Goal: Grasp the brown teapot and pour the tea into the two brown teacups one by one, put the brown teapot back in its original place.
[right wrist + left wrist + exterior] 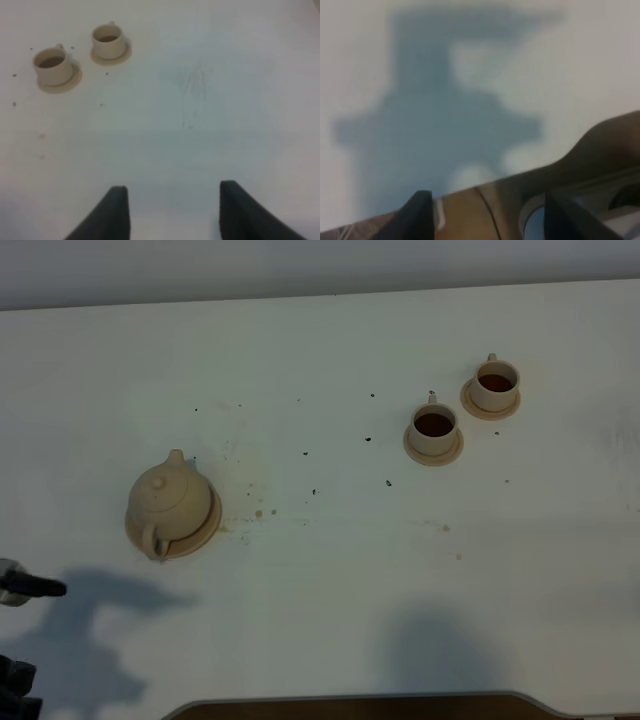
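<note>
Both pincers are seen apart and bare. Left pincer (487,215) is seen in its wrist view with dark fingers (417,215) spread over the near edge of the desk (470,60), where a blurred shadow is cast on the white top and a brown strip is seen past the edge. In the high view only a dark part of the left arm (25,587) is seen at the left edge, well apart from the teapot (167,500). Right pincer (172,212) is shown in its wrist view with two dark fingers (112,212) set wide, nothing being held between them, above bare desk; it is not seen in the high view.

The teapot is seated upright on its saucer (207,528) at the left of the desk, lid on, spout turned toward the far side and handle toward the near side. Two teacups are placed at the far right, each on its own small saucer: the nearer cup (434,428) and the farther cup (495,387), just beside each other but apart. Dark tea is seen in both. Small dark specks (313,492) and faint tan stains (258,512) are scattered on the desk between teapot and cups.
</note>
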Robot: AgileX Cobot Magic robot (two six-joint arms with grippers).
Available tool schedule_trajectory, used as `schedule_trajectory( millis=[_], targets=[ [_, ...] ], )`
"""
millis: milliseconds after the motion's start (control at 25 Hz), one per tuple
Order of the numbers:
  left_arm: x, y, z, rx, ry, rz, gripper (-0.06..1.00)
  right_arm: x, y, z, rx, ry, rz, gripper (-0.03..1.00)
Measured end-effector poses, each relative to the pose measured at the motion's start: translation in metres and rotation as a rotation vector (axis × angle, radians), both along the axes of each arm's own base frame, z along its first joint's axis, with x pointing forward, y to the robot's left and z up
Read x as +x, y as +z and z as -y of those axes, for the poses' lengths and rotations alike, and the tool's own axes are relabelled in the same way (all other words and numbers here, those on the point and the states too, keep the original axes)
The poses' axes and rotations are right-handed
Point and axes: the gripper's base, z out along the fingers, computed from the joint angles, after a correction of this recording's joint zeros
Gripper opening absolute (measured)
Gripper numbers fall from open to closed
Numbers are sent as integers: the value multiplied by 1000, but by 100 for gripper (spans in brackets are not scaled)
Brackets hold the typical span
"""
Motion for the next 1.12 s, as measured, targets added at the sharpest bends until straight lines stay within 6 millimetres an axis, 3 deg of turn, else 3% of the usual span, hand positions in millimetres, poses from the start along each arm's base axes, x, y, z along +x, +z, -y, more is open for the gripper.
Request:
schedule_trajectory(
  millis=[600, 880, 1120],
  targets=[
    [-67, 22, -19, -74, 130, 478, 50, 0, 0, 0, 0, 0, 0, 44],
    [-84, 22, -19, -87, 132, 592, 50, 0, 0, 0, 0, 0, 0, 44],
    [-85, 21, -19, -89, 134, 595, 50, 0, 0, 0, 0, 0, 0, 44]
  ],
)
